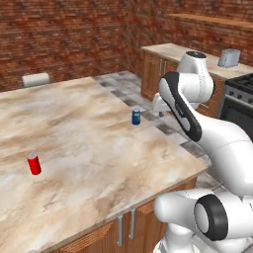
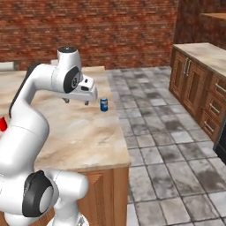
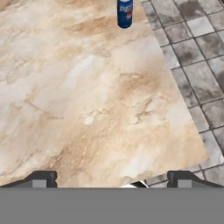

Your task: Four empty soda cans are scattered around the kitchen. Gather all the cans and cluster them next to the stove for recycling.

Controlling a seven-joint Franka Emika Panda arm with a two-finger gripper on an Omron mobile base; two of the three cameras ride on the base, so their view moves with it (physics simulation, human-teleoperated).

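Red brick walls (image 1: 64, 34), grey tiled floor (image 2: 167, 145), marble island counter (image 1: 89, 148), wooden cabinets (image 2: 198, 92)

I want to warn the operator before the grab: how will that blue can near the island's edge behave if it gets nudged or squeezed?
The blue can stands upright and narrow on the smooth marble counter, so a sideways nudge would probably tip it, then it could roll toward the nearby edge. It looks like a thin drink can, likely light and easily dented. The open gripper should probably close gently.

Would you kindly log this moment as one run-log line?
gripper: open, empty, above counter | blue can: upright, near counter edge, ahead | red can: upright, apart | stove: right
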